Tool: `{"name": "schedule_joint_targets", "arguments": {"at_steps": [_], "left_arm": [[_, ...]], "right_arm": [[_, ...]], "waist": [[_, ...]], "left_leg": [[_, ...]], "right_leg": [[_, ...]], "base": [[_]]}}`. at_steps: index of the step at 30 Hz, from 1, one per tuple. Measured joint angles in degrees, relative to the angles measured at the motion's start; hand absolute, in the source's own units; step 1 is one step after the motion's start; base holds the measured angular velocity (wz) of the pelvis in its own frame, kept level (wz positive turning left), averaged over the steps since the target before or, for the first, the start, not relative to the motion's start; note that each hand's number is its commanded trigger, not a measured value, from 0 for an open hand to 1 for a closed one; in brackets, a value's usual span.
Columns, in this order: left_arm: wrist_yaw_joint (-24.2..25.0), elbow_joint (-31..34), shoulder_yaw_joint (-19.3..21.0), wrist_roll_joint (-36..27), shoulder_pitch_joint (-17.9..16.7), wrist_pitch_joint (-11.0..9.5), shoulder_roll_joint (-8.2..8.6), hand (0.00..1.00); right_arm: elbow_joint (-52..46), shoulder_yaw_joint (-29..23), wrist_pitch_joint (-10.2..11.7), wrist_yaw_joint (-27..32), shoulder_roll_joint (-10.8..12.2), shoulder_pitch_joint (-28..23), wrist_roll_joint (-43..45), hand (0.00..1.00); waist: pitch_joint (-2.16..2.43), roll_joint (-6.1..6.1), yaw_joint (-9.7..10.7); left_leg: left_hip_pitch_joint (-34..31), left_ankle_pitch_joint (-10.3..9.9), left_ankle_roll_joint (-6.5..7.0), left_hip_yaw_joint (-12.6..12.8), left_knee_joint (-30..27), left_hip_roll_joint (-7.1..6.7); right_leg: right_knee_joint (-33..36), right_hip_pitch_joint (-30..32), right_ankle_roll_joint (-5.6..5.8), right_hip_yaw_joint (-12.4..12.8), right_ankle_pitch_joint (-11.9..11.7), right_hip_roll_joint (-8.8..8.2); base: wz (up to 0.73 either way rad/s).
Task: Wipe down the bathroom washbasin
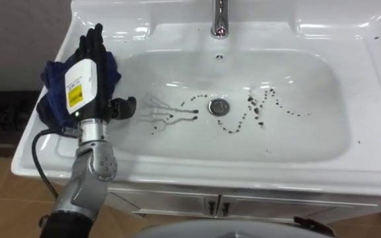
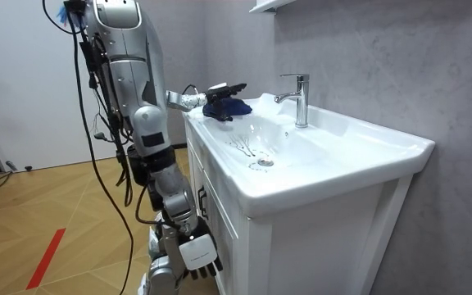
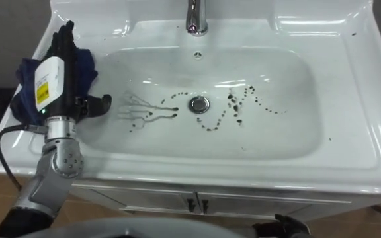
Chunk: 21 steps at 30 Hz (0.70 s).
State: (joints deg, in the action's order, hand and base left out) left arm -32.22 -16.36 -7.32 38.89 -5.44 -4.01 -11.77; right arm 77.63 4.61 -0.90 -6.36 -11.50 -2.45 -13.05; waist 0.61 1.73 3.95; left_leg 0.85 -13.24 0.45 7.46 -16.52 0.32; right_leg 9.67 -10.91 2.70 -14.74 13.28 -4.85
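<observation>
- The left hand (image 1: 88, 79) is lying flat, fingers straight and thumb pointing toward the bowl, gripping nothing, on a dark blue cloth (image 1: 51, 106) at the basin's (image 1: 376, 132) left rim
- Dark specks (image 1: 256, 109) and thin streaks (image 1: 161, 112) are lying around the drain (image 1: 219, 107), and the tap (image 1: 220, 20) is standing at the back edge
- The right hand (image 2: 199, 254) is hanging beside the white cabinet (image 2: 301, 246)
- A grey wall (image 2: 383, 49) is backing the basin, and wooden floor (image 2: 39, 213) is lying open on the room view's left

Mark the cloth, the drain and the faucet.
cloth (image 1: 51, 99), left eye view, on its bunched blue left edge
drain (image 1: 219, 106), left eye view, centre of the metal ring
faucet (image 1: 221, 16), left eye view, on the chrome spout
</observation>
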Motion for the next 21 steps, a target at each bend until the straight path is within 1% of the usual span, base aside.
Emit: {"name": "schedule_joint_targets", "arguments": {"at_steps": [2, 4, 6, 8, 10, 14, 16, 21], "left_arm": [[-0.6, -1.0, 1.2, 0.0, -0.1, 0.4, -0.05, 0.0], [-1.2, -1.7, 2.6, 0.0, -0.1, 1.5, -0.05, 0.0], [-1.7, -1.7, 2.9, 0.0, -0.2, 2.1, -0.1, 0.0], [-2.9, -1.9, 2.8, 0.0, -1.0, 2.1, -0.1, 0.0], [-3.7, -3.5, 2.9, 0.0, -1.2, 2.2, -0.09, 0.0], [-4.2, -4.8, 3.0, 0.0, -1.3, 2.2, -0.08, 0.0], [-4.5, -4.8, 3.0, 0.0, -1.3, 2.2, -0.08, 0.0], [-4.7, -5.2, 3.0, 0.0, -1.3, 2.2, -0.08, 0.0]], "right_arm": [[-0.1, -0.5, -0.4, 0.0, 0.0, -0.1, 0.1, 0.0], [-0.1, -0.5, -0.5, 0.0, 0.1, -0.1, -0.2, 0.0], [-0.1, -0.6, -0.5, 0.2, 0.1, -0.1, -0.1, 0.0], [-0.1, -0.9, -0.5, 0.5, 0.1, 0.0, -0.1, 0.0], [-0.1, -0.9, -0.5, 1.0, 0.2, -0.1, 0.0, 0.0], [-0.1, -0.9, -0.5, 1.4, 0.3, -0.2, -0.2, 0.0], [-0.1, -0.9, -0.5, 1.5, 0.3, -0.3, -0.6, 0.0], [-0.2, -0.9, -0.5, 1.6, 0.3, -0.3, -0.4, 0.0]], "waist": [[-0.03, 0.08, 0.0], [-0.02, 0.14, 0.1], [-0.01, 0.11, 0.1], [-0.03, 0.06, 0.1], [-0.09, -0.06, 0.0], [-0.16, -0.21, -0.4], [-0.15, -0.19, -1.0], [-0.15, -0.2, -1.1]], "left_leg": [[0.5, 0.0, 0.0, 0.2, 0.3, 0.03], [0.5, 0.0, 0.0, 0.2, 0.4, 0.02], [0.9, 0.1, -0.07, 0.2, 0.9, -0.02], [1.0, 0.1, -0.11, 0.2, 1.0, -0.02], [1.4, 0.3, -0.21, 0.4, 1.3, -0.04], [1.8, 0.3, -0.23, 0.6, 1.7, -0.05], [2.0, 0.3, -0.23, 1.2, 1.8, 0.01], [2.3, 0.3, -0.23, 1.5, 2.1, 0.01]], "right_leg": [[0.0, 0.0, -0.01, 0.4, 0.0, 0.0], [0.0, 0.0, -0.01, 0.4, 0.0, -0.01], [0.0, 0.0, -0.01, 0.6, 0.0, -0.02], [0.0, 0.0, -0.01, 0.6, 0.0, -0.01], [-0.1, 0.0, -0.01, 0.9, 0.0, -0.01], [-0.1, -0.1, -0.01, 1.3, 0.0, 0.01], [-0.1, 0.0, -0.01, 1.8, 0.0, 0.02], [-0.1, -0.1, -0.01, 2.0, 0.0, 0.01]], "base": [[-0.11], [-0.02], [0.0], [0.0], [-0.04], [-0.06], [-0.09], [-0.05]]}}
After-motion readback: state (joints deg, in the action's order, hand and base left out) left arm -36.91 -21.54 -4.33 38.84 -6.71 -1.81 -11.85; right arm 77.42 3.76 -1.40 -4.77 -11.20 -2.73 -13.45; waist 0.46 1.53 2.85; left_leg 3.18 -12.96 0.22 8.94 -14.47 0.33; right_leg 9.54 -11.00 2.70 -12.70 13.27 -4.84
